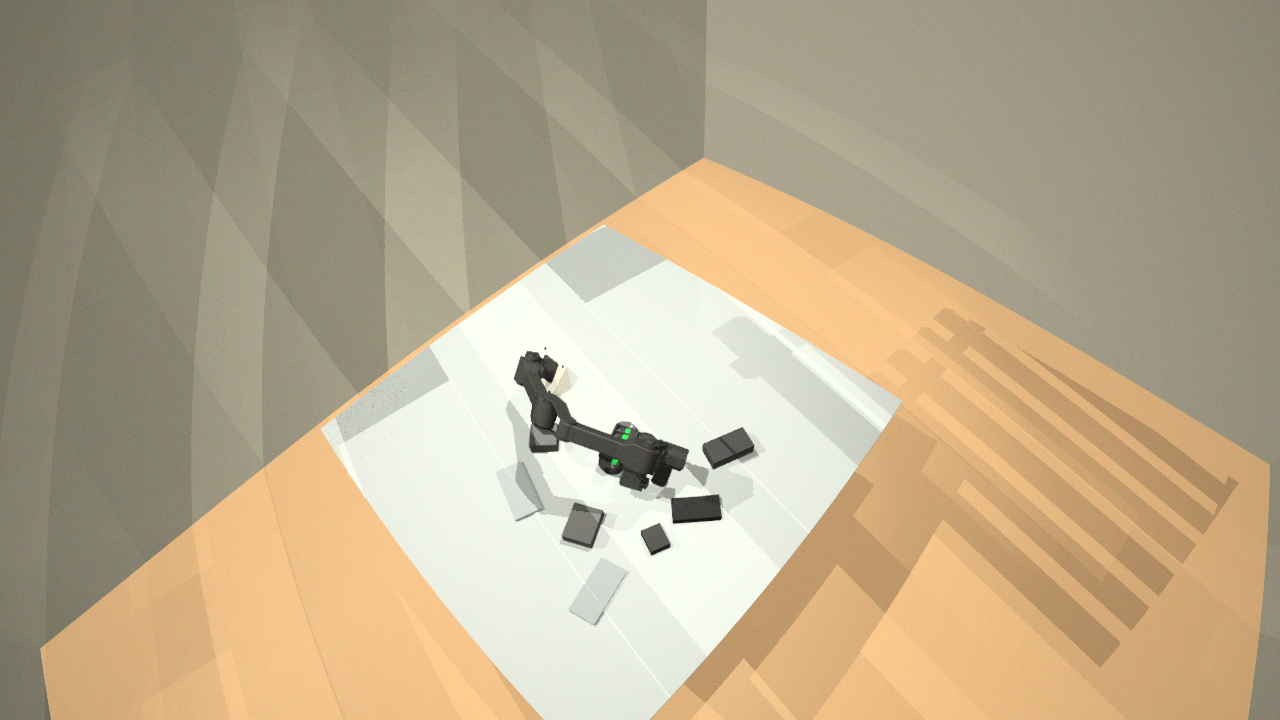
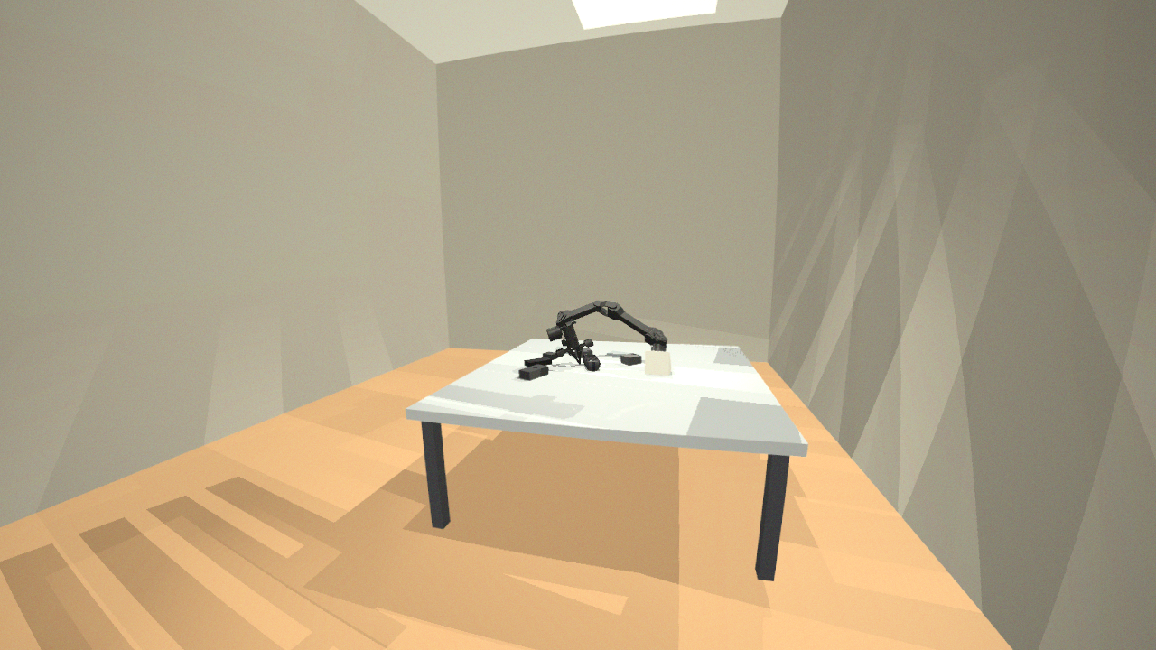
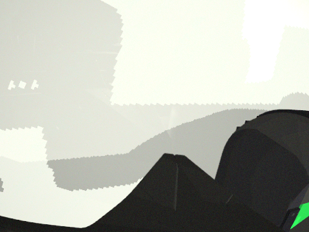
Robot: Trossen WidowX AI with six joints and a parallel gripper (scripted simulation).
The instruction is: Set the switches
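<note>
The dark grey controller unit (image 1: 610, 466) (image 2: 592, 364) (image 3: 261, 158) lies on the bench, largely covered by the arm in the top view. A few green switch ends show beside the arm there, and one green piece shows at the wrist view's lower right edge. The switch numbers and most switch positions are hidden, and the underside label is not visible. My gripper (image 2: 578, 362) (image 3: 172, 164) is shut and empty, pointing down low beside the unit's rounded end. Whether the fingertips touch the bench or the unit is not clear.
Dark modules (image 1: 728, 446) (image 1: 696, 508) (image 1: 655, 538) (image 1: 582, 524) (image 1: 543, 439) lie around the arm. Two pale flat plates (image 1: 519, 489) (image 1: 597, 591) lie on the bench (image 1: 501, 573) (image 2: 630, 412). A cream block (image 1: 557, 380) (image 2: 657, 363) stands by the arm's base.
</note>
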